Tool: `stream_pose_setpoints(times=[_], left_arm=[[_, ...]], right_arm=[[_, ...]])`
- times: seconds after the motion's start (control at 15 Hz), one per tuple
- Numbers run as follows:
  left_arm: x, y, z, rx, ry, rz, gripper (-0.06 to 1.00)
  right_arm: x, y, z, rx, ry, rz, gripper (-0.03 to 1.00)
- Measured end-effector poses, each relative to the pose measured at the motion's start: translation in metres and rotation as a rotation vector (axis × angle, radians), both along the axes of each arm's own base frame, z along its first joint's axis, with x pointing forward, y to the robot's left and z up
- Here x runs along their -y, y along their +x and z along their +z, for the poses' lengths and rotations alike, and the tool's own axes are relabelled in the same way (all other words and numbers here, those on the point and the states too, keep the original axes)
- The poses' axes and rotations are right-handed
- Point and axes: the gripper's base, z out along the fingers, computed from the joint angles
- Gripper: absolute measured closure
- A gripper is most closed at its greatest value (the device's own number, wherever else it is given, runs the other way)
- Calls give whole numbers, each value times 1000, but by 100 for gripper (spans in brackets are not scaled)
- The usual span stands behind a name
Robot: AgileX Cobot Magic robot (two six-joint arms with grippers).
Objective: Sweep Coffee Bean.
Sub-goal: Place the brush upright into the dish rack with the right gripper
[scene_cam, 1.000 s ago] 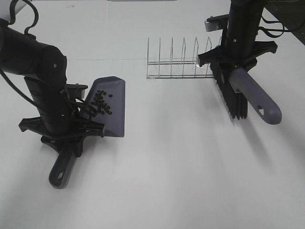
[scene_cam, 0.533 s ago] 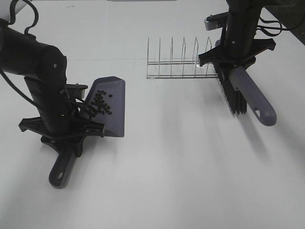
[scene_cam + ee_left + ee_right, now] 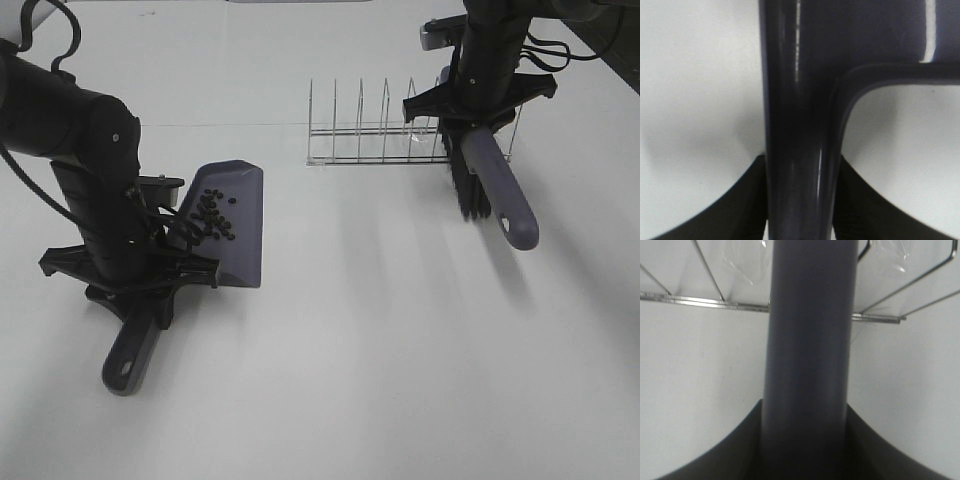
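The right gripper (image 3: 478, 112), clamped on the brush (image 3: 497, 190), now sits nearer the far edge of the desk (image 3: 400, 350) and further left than a second ago. The bristles overlap the right end of the wire rack (image 3: 360, 135).

Coffee beans (image 3: 212, 215) lie in the dustpan (image 3: 246, 250) at left (brush (image 3: 495, 185) at the wire rack (image 3: 370, 160) right end).

dustpan (image 3: 246, 232): glossy plastic | brush (image 3: 494, 188): smooth plastic | rack (image 3: 360, 160): metal wire | table (image 3: 400, 350): matt
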Motion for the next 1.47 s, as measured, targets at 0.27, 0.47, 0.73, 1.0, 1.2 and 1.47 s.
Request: stream_pose_setpoints(times=[0.27, 0.47, 0.73, 1.0, 1.2, 1.47], left_arm=[[0, 0, 0, -2, 1, -3, 60], [0, 0, 0, -3, 1, -7, 60], [0, 0, 0, -5, 2, -7, 60], [0, -1, 0, -7, 3, -7, 60], [0, -1, 0, -11, 5, -7, 60], [0, -1, 0, -12, 5, -8, 60]], right_arm=[[-2, 17, -7, -11, -17, -13, 67], [-3, 20, -11, -18, -21, -18, 67], [-3, 21, -11, -12, -19, -15, 65], [-3, 23, -10, 3, -21, -1, 27], [-1, 23, -10, 10, -51, 7, 21], [-1, 17, -12, -59, -52, 3, 21]])
